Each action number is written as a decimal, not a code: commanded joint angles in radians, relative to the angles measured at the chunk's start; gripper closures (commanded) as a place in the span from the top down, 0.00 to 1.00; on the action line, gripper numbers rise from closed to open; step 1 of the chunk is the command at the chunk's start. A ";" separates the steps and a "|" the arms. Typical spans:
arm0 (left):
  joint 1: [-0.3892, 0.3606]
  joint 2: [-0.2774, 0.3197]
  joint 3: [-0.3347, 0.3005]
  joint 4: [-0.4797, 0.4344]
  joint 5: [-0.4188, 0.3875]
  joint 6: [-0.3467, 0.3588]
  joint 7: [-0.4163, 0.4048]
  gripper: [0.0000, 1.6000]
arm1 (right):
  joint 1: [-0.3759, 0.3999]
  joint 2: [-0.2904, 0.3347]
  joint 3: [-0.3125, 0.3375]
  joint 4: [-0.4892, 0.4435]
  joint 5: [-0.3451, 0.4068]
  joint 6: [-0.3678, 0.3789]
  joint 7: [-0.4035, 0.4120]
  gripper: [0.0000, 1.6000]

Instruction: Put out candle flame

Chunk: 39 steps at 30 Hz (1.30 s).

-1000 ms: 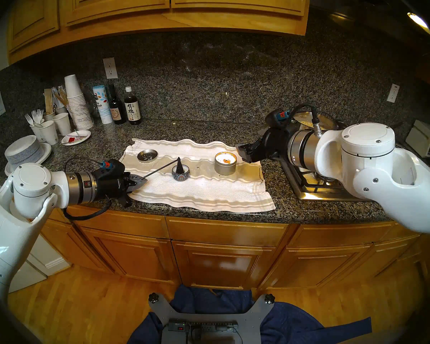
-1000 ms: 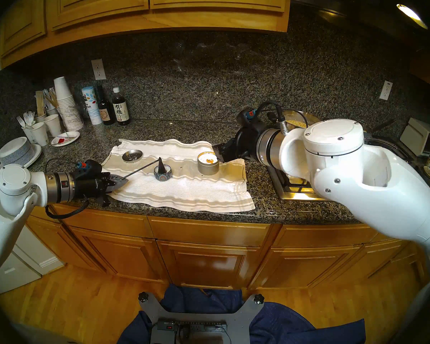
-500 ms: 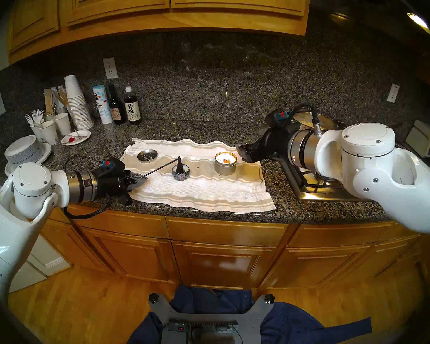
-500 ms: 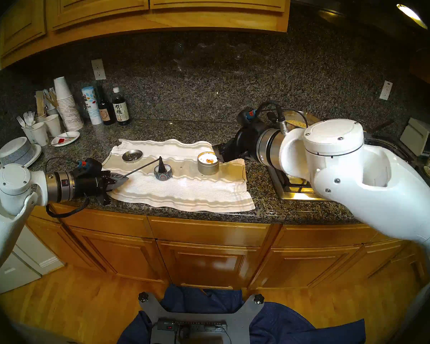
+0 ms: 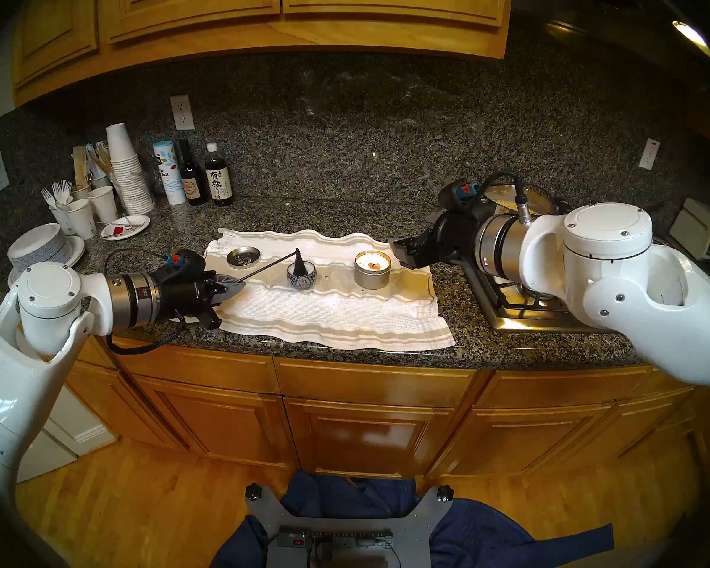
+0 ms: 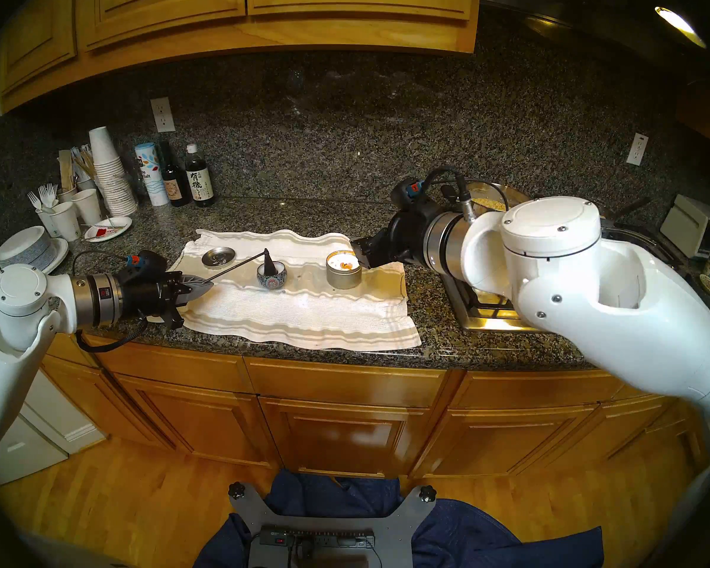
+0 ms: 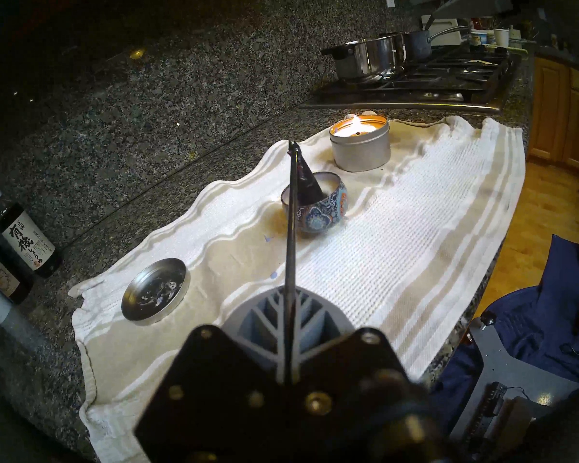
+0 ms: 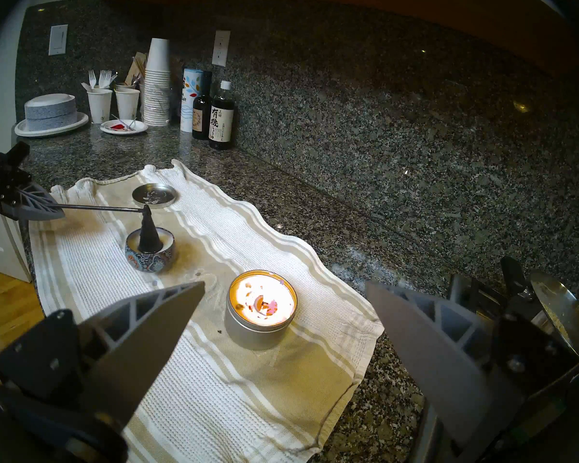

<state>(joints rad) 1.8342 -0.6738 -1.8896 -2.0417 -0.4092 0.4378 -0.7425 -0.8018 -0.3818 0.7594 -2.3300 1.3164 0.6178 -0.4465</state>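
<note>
Snuffer: the snuffer (image 5: 297, 263) has its cone down in the patterned candle bowl (image 5: 301, 277), rod clamped in the left gripper (image 5: 235, 287) fingers.
Tin candle: the tin candle (image 8: 260, 310) on the worktop towel (image 5: 345, 313) burns on, uncovered.
Right gripper: the right gripper (image 8: 283, 313) fingers are spread wide, empty, just beside the tin.
Left to do: snuff it.

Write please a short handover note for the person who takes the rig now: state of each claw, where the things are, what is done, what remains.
Left claw: shut on the snuffer handle; its cone sits in the patterned candle bowl, no flame visible there.
Right claw: open, empty, hovering beside the tin candle.
Tin candle: lit, on the towel; loose lid at the towel's far left.
Left: carry the snuffer over to the tin candle flame.
</note>
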 commanded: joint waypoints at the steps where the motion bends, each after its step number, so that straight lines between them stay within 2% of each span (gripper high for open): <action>1: -0.005 0.007 -0.042 -0.031 -0.011 0.004 -0.009 0.00 | 0.025 0.001 0.025 -0.001 -0.005 -0.007 0.000 1.00; 18: 0.017 -0.011 -0.007 -0.031 0.004 -0.007 0.015 0.00 | 0.023 -0.002 0.022 0.000 -0.010 -0.011 0.006 1.00; 25: 0.020 -0.005 -0.021 -0.042 0.001 -0.004 0.009 0.00 | 0.032 -0.065 -0.019 0.015 -0.056 0.000 0.037 1.00; 34: 0.028 -0.001 -0.030 -0.049 -0.002 0.004 0.008 0.00 | 0.061 -0.190 -0.074 0.063 -0.107 0.008 0.063 1.00; 35: 0.029 -0.001 -0.031 -0.050 -0.003 0.004 0.008 0.00 | 0.069 -0.187 -0.089 0.064 -0.105 -0.003 0.071 1.00; 38: 0.034 -0.002 -0.035 -0.051 -0.003 0.005 0.010 0.00 | 0.075 -0.238 -0.104 0.087 -0.121 0.009 0.073 1.00; 39: 0.035 -0.002 -0.036 -0.051 -0.004 0.005 0.010 0.00 | 0.084 -0.236 -0.118 0.088 -0.122 0.003 0.076 1.00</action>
<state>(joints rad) 1.8802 -0.6776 -1.8919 -2.0674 -0.4057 0.4456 -0.7317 -0.7762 -0.5244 0.6616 -2.2560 1.2337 0.6220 -0.3754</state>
